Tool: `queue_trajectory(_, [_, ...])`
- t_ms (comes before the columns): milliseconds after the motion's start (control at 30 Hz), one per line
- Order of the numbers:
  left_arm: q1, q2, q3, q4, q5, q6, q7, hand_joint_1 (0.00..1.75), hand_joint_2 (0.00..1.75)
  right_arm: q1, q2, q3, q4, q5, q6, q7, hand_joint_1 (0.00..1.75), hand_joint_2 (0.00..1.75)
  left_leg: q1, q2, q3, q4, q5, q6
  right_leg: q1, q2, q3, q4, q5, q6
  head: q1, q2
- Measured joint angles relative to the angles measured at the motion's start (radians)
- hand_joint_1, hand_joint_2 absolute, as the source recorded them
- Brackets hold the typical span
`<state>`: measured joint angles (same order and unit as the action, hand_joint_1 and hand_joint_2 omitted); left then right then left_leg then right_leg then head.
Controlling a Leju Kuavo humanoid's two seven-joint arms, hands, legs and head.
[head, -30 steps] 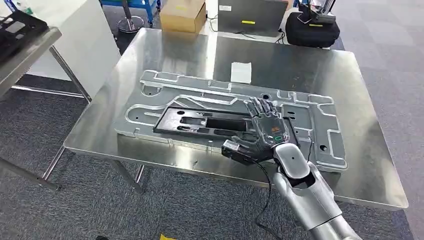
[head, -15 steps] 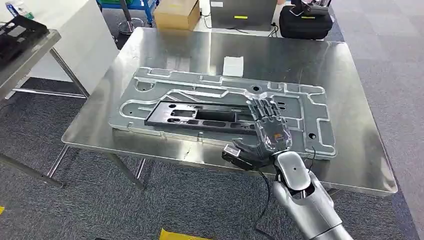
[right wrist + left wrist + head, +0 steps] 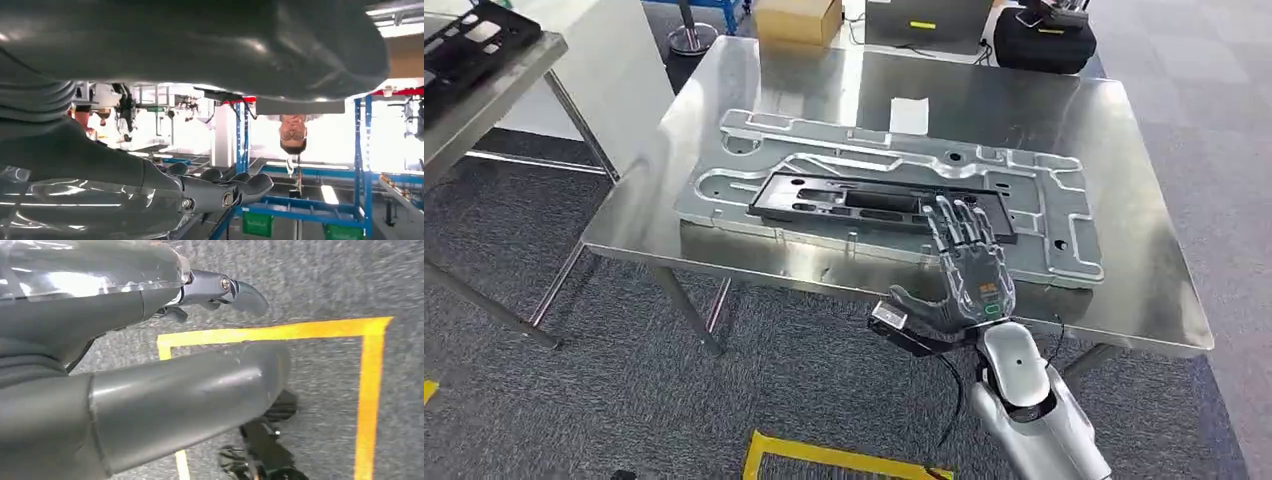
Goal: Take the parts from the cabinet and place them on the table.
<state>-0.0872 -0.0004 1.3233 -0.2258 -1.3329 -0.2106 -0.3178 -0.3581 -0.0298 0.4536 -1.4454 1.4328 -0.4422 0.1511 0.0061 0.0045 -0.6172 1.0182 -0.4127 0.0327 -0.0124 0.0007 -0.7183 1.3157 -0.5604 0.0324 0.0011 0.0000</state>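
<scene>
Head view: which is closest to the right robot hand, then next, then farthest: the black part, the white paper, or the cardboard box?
From the right robot hand:
1. Black part, lying on the grey metal plate, just beyond the fingertips.
2. White paper, farther back on the table.
3. Cardboard box, on a white surface beyond the table's far edge.
</scene>
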Motion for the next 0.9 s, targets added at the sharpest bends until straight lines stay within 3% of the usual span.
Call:
queue_trajectory(67, [0.001, -0.003, 0.001, 0.0, 0.004, 0.0, 0.0, 0.0, 0.0, 0.019, 0.003, -0.002, -0.025, 0.012, -0.022, 0.002, 0.0, 0.0, -0.003, 0.0, -0.027, 0.003, 0.018, -0.004, 0.001, 0.0, 0.1, -0.115, 0.058, -0.011, 0.0, 0.0])
queue_trajectory(100, [0.001, -0.005, 0.001, 0.0, 0.007, 0.001, 0.0, 0.0, 0.0, 0.022, 0.005, -0.003, -0.036, 0.017, -0.032, 0.002, 0.0, 0.0, -0.005, -0.001, -0.035, 0.004, 0.028, -0.007, 0.007, 0.0, 0.167, -0.2, 0.059, -0.02, 0.0, 0.0])
queue_trajectory(133, [0.001, -0.013, 0.001, 0.0, 0.011, 0.002, 0.0, 0.0, 0.0, 0.027, 0.01, -0.004, -0.054, 0.02, -0.045, 0.002, 0.0, 0.0, -0.009, -0.001, -0.042, 0.006, 0.035, -0.013, 0.014, -0.001, 0.232, -0.293, 0.024, -0.033, -0.002, 0.0])
queue_trajectory(167, [0.001, -0.013, 0.003, 0.0, 0.014, 0.005, 0.0, 0.0, 0.0, 0.043, 0.016, -0.005, -0.077, 0.022, -0.072, 0.002, 0.0, 0.0, -0.006, 0.002, -0.043, 0.003, 0.046, -0.019, 0.014, -0.004, 0.239, -0.315, 0.021, -0.033, -0.006, 0.0])
queue_trajectory(233, [0.001, -0.014, 0.008, 0.0, 0.016, 0.01, 0.0, 0.0, 0.0, 0.074, 0.025, -0.007, -0.108, 0.001, -0.12, -0.011, 0.0, 0.0, 0.0, 0.001, -0.043, -0.006, 0.065, -0.032, 0.021, -0.002, 0.229, -0.319, 0.034, -0.041, 0.002, 0.0])
queue_trajectory(267, [0.005, -0.016, 0.01, 0.0, 0.022, 0.013, 0.0, 0.0, 0.0, 0.093, 0.03, -0.007, -0.125, -0.04, -0.146, -0.032, 0.0, 0.0, -0.005, -0.001, -0.045, -0.013, 0.078, -0.04, 0.016, -0.003, 0.224, -0.328, 0.05, -0.05, 0.001, 0.0])
queue_trajectory(300, [0.006, -0.018, 0.013, 0.001, 0.028, 0.014, 0.0, 0.0, 0.0, 0.114, 0.035, -0.007, -0.142, -0.096, -0.172, -0.057, 0.0, 1.75, 0.001, -0.003, -0.049, -0.004, 0.054, -0.043, 0.009, -0.011, 0.219, -0.335, 0.066, -0.055, 0.003, 0.0])
queue_trajectory(367, [0.012, -0.023, 0.024, 0.001, 0.039, 0.019, 0.0, 0.0, 0.0, 0.178, 0.052, -0.003, -0.202, -0.264, -0.22, -0.133, 0.0, 1.75, 0.005, -0.003, -0.081, 0.09, -0.076, -0.056, 0.009, -0.013, 0.193, -0.337, 0.088, -0.072, -0.007, 0.0])
queue_trajectory(400, [0.014, -0.023, 0.027, 0.001, 0.046, 0.021, 0.0, 0.0, 0.0, 0.207, 0.058, 0.002, -0.226, -0.34, -0.231, -0.171, 0.0, 1.75, 0.007, -0.003, -0.095, 0.167, -0.135, -0.062, 0.009, -0.014, 0.179, -0.337, 0.1, -0.071, -0.007, 0.0])
queue_trajectory(433, [0.014, -0.024, 0.029, 0.001, 0.051, 0.024, 0.001, 0.0, 0.0, 0.231, 0.059, 0.009, -0.248, -0.403, -0.235, -0.207, 0.0, 1.75, 0.008, -0.003, -0.104, 0.233, -0.169, -0.068, 0.009, -0.015, 0.164, -0.335, 0.11, -0.07, -0.007, 0.0])
queue_trajectory(467, [0.015, -0.026, 0.032, 0.001, 0.052, 0.025, 0.0, 0.0, 0.0, 0.259, 0.06, 0.019, -0.271, -0.447, -0.238, -0.231, 0.0, 1.75, 0.009, -0.003, -0.104, 0.289, -0.171, -0.072, 0.009, -0.017, 0.144, -0.331, 0.123, -0.068, -0.008, 0.0])
queue_trajectory(500, [0.016, -0.026, 0.034, 0.001, 0.053, 0.025, 0.001, 0.0, 0.0, 0.283, 0.061, 0.025, -0.291, -0.469, -0.24, -0.25, 0.0, 1.75, 0.01, -0.003, -0.085, 0.297, -0.142, -0.075, 0.008, -0.018, 0.124, -0.325, 0.134, -0.066, -0.007, 0.0])
queue_trajectory(567, [0.016, -0.027, 0.041, 0.001, 0.056, 0.027, 0.001, 0.0, 0.0, 0.317, 0.064, 0.034, -0.321, -0.51, -0.237, -0.278, 0.0, 1.75, 0.015, -0.003, 0.006, 0.21, -0.065, -0.079, 0.006, -0.017, 0.083, -0.31, 0.154, -0.058, -0.007, 0.0])
queue_trajectory(600, [0.015, -0.027, 0.044, 0.001, 0.062, 0.027, 0.001, 0.0, 0.0, 0.325, 0.063, 0.036, -0.329, -0.526, -0.235, -0.288, 0.0, 1.75, 0.018, -0.003, 0.067, 0.137, -0.05, -0.08, 0.005, -0.015, 0.064, -0.3, 0.162, -0.053, -0.007, 0.0])
queue_trajectory(633, [0.011, -0.028, 0.047, 0.001, 0.065, 0.027, 0.001, 0.0, 0.0, 0.327, 0.063, 0.041, -0.346, -0.556, -0.229, -0.309, 0.0, 1.75, 0.017, -0.004, 0.114, 0.05, -0.103, -0.08, 0.006, -0.013, 0.045, -0.289, 0.171, -0.045, -0.008, 0.0])
queue_trajectory(667, [0.01, -0.029, 0.048, 0.001, 0.066, 0.027, 0.0, 0.0, 0.0, 0.334, 0.064, 0.042, -0.356, -0.568, -0.228, -0.318, 0.0, 1.75, 0.008, -0.008, 0.142, -0.009, -0.125, -0.069, 0.007, -0.012, 0.037, -0.284, 0.179, -0.037, -0.009, 0.0])
queue_trajectory(767, [0.018, -0.032, 0.056, 0.001, 0.075, 0.031, 0.001, 0.0, 0.0, 0.437, 0.072, 0.048, -0.412, -0.613, -0.244, -0.382, 0.0, 1.75, 0.003, -0.011, 0.125, 0.0, -0.109, -0.034, 0.007, -0.018, 0.043, -0.294, 0.206, -0.016, -0.005, 0.0])
queue_trajectory(800, [0.023, -0.035, 0.06, 0.001, 0.08, 0.032, 0.001, 0.0, 0.0, 0.463, 0.072, 0.051, -0.42, -0.628, -0.248, -0.398, 0.0, 1.75, 0.009, -0.005, 0.116, -0.008, -0.094, -0.02, 0.003, -0.015, 0.036, -0.288, 0.206, -0.011, -0.006, 0.0])
queue_trajectory(867, [0.024, -0.039, 0.068, 0.001, 0.088, 0.034, 0.001, 0.0, 0.0, 0.517, 0.075, 0.051, -0.436, -0.683, -0.251, -0.428, 0.0, 1.75, 0.007, 0.002, 0.089, -0.007, -0.069, -0.002, 0.0, -0.007, 0.012, -0.213, 0.075, -0.003, -0.002, 0.0])
queue_trajectory(900, [0.023, -0.041, 0.074, 0.001, 0.092, 0.035, 0.0, 0.0, 0.0, 0.547, 0.076, 0.048, -0.445, -0.726, -0.252, -0.449, 0.0, 1.75, 0.006, 0.003, 0.072, -0.007, -0.056, -0.001, 0.0, -0.005, -0.001, -0.14, 0.004, 0.001, -0.001, 0.0])
